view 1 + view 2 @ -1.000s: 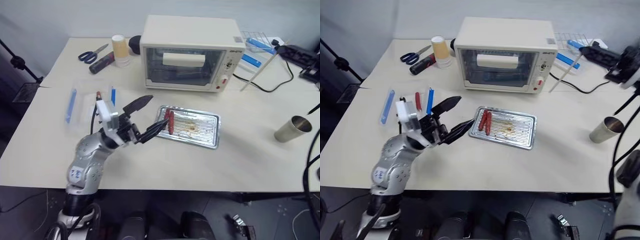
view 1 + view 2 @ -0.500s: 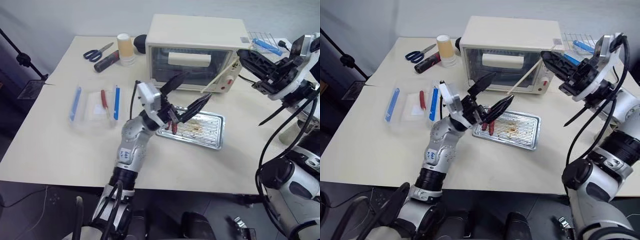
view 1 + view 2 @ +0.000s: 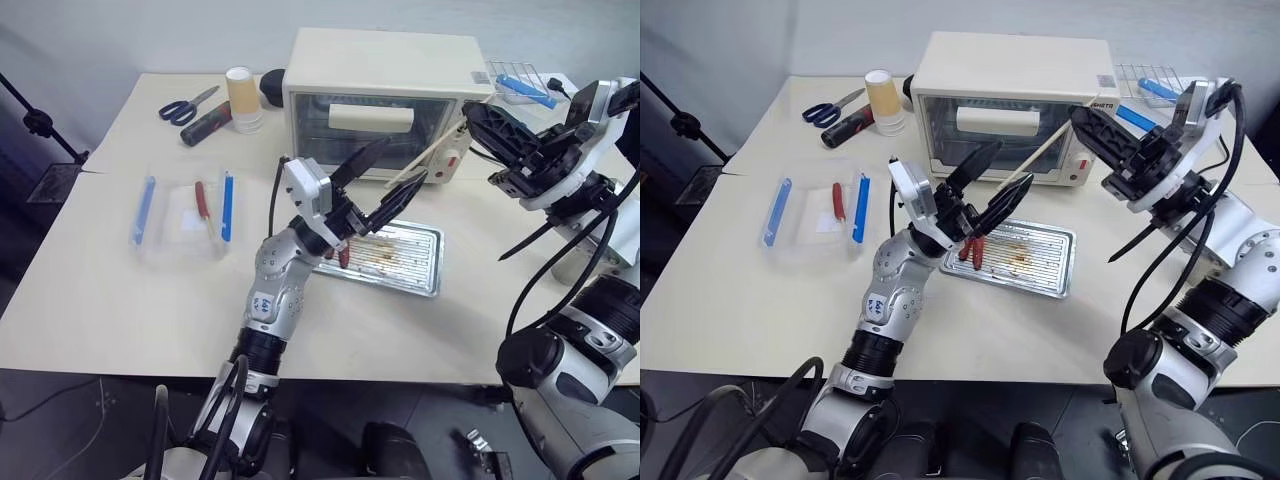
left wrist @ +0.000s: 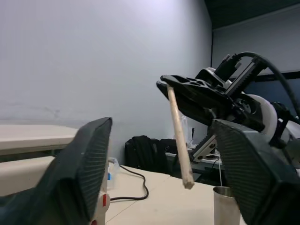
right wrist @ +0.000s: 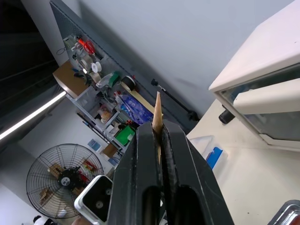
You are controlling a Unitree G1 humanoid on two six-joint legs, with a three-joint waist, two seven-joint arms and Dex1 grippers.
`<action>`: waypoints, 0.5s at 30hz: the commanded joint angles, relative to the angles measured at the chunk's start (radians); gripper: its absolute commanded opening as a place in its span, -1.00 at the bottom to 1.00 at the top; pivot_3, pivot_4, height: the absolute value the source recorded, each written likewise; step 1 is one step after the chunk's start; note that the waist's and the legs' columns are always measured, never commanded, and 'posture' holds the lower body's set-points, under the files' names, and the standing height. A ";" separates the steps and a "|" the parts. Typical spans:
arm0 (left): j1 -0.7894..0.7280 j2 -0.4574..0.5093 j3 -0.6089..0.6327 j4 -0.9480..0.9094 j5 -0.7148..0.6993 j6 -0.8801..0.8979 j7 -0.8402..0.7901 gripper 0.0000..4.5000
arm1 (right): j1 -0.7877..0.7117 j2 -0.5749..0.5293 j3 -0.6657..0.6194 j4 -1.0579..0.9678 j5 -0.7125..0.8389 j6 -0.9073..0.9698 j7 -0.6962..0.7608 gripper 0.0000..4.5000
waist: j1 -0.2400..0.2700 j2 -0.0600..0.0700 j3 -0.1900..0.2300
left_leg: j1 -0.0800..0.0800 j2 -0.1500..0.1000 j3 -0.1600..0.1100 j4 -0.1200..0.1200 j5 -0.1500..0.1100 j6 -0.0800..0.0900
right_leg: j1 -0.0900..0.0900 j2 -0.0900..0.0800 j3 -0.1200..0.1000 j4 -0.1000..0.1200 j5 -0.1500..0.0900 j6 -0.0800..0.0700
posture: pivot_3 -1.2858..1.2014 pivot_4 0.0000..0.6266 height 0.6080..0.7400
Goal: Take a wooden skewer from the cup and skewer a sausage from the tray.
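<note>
My right gripper (image 3: 478, 122) is shut on a thin pale wooden skewer (image 3: 1040, 158), which slants down and left in front of the oven. The stick's free end hangs between the two spread fingers of my left gripper (image 3: 385, 178), which is open and raised above the tray; in the left wrist view that end (image 4: 186, 180) touches neither finger. The silver tray (image 3: 410, 262) lies below, with red sausages (image 3: 973, 248) at its left end. The grey metal cup (image 4: 226, 206) stands on the table at the right. The skewer's pointed tip (image 5: 157, 105) pokes out past my right fingers.
A cream toaster oven (image 3: 380, 100) stands behind the tray. A clear plastic container (image 3: 185, 210) with blue items lies at left. Scissors (image 3: 185, 105), a dark marker (image 3: 205, 125) and a paper cup (image 3: 238, 98) sit at the back left. A wire rack (image 3: 520, 82) is back right.
My left gripper rose from the tray's left edge and swung right. The right gripper brought the skewer in from the far right, so its end now lies between my left fingers.
</note>
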 commanded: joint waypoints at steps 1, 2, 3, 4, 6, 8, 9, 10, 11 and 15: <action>-0.026 -0.040 -0.013 -0.022 0.003 -0.025 0.008 0.10 | 0.014 -0.009 0.016 -0.040 0.098 -0.040 -0.044 -1.00 | 0.001 0.000 0.000 | 0.000 0.000 0.000 0.000 0.000 0.000 | 0.000 0.000 0.000 0.000 0.000 0.000 | 0.03 -0.52 1.00; -0.026 -0.042 -0.015 -0.020 0.003 -0.025 0.009 -0.06 | 0.021 -0.011 0.025 -0.041 0.117 -0.050 -0.055 -1.00 | 0.001 0.000 0.000 | 0.000 0.000 0.000 0.000 0.000 0.000 | 0.000 0.000 0.000 0.000 0.000 0.000 | 0.03 -0.52 1.00; -0.025 -0.042 -0.018 -0.021 0.003 -0.026 0.010 -0.14 | 0.028 -0.014 0.033 -0.042 0.136 -0.059 -0.066 -1.00 | 0.000 0.000 0.000 | 0.000 0.000 0.000 0.000 0.000 0.000 | 0.000 0.000 0.000 0.000 0.000 0.000 | 0.03 -0.52 1.00; -0.024 -0.043 -0.020 -0.021 0.003 -0.026 0.012 -0.28 | 0.035 -0.017 0.042 -0.043 0.156 -0.069 -0.078 -1.00 | 0.000 0.000 0.000 | 0.000 0.000 0.000 0.000 0.000 0.000 | 0.000 0.000 0.000 0.000 0.000 0.000 | 0.03 -0.52 1.00; -0.024 -0.045 -0.024 -0.021 0.001 -0.026 0.013 -0.54 | 0.050 -0.022 0.061 -0.045 0.190 -0.092 -0.099 -1.00 | 0.000 0.000 0.000 | 0.000 0.000 0.000 0.000 0.000 0.000 | 0.000 0.000 0.000 0.000 0.000 0.000 | 0.03 -0.52 1.00; -0.021 -0.047 -0.030 -0.023 0.001 -0.025 0.014 -0.79 | 0.066 -0.028 0.081 -0.047 0.227 -0.116 -0.120 -1.00 | 0.000 0.000 0.000 | 0.000 0.000 0.000 0.000 0.000 0.000 | 0.000 0.000 0.000 0.000 0.000 0.000 | 0.03 -0.52 1.00; -0.018 -0.048 -0.034 -0.025 0.001 -0.024 0.014 -0.92 | 0.074 -0.031 0.092 -0.049 0.246 -0.129 -0.130 -1.00 | 0.000 0.000 0.000 | 0.000 0.000 0.000 0.000 0.000 0.000 | 0.000 0.000 0.000 0.000 0.000 0.000 | 0.03 -0.52 1.00; -0.016 -0.049 -0.037 -0.027 0.000 -0.023 0.015 -0.99 | 0.081 -0.035 0.102 -0.050 0.265 -0.142 -0.141 -1.00 | 0.000 0.000 0.000 | 0.000 0.000 0.000 0.000 0.000 0.000 | -0.001 0.000 0.000 0.000 0.000 0.000 | 0.03 -0.52 1.00; -0.014 -0.050 -0.039 -0.029 0.000 -0.021 0.016 -0.99 | 0.089 -0.039 0.113 -0.051 0.282 -0.154 -0.150 -1.00 | 0.000 0.000 0.000 | 0.000 0.000 0.000 0.000 0.000 0.000 | 0.000 0.000 0.000 0.000 0.000 0.000 | 0.03 -0.52 1.00; -0.009 -0.051 -0.045 -0.036 -0.002 -0.016 0.024 -0.99 | 0.118 -0.063 0.156 -0.054 0.354 -0.201 -0.181 -1.00 | 0.000 0.000 0.000 | -0.001 0.000 0.000 0.000 0.000 0.000 | -0.001 0.000 0.000 0.000 0.000 0.000 | 0.03 -0.52 1.00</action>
